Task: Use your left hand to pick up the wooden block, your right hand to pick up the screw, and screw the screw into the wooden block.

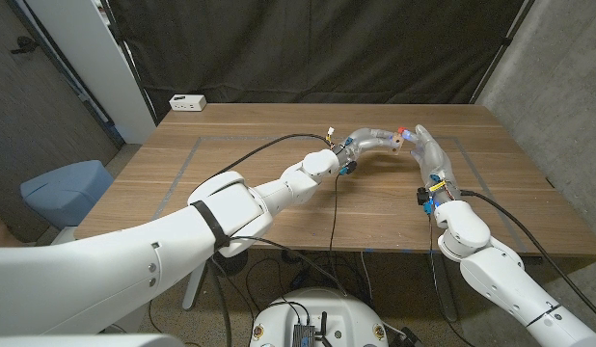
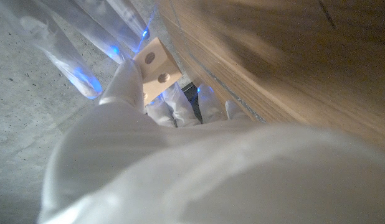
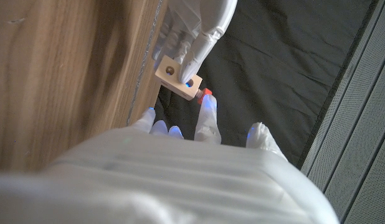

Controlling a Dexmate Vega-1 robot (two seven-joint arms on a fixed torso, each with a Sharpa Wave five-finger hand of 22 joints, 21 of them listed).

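One wooden block (image 1: 398, 141), one screw (image 1: 404, 128), both raised above the far middle of the table (image 1: 279, 193), where the two hands meet. Left hand (image 1: 367, 141) grips the block in its fingertips; in the left wrist view the block (image 2: 157, 68) sits pinched at the ends of the fingers (image 2: 124, 81), pale wood, two round holes on the face turned to the camera. Right wrist view: the block (image 3: 178, 77) again shows two holes on one face, the left hand (image 3: 195, 31) clamped on it from the far side. The screw (image 3: 206, 93), red at its visible end, touches the block's corner and sits at the tips of the right hand's fingers (image 3: 208, 121); the right hand (image 1: 425, 146) is open, fingers spread. Whether the screw has entered a hole cannot be told. One white box (image 1: 189, 101) with dark sockets lies at the table's far left corner, well apart from the hands; no readable writing on it. A blue stool (image 1: 65, 190) stands beside the table's left side.
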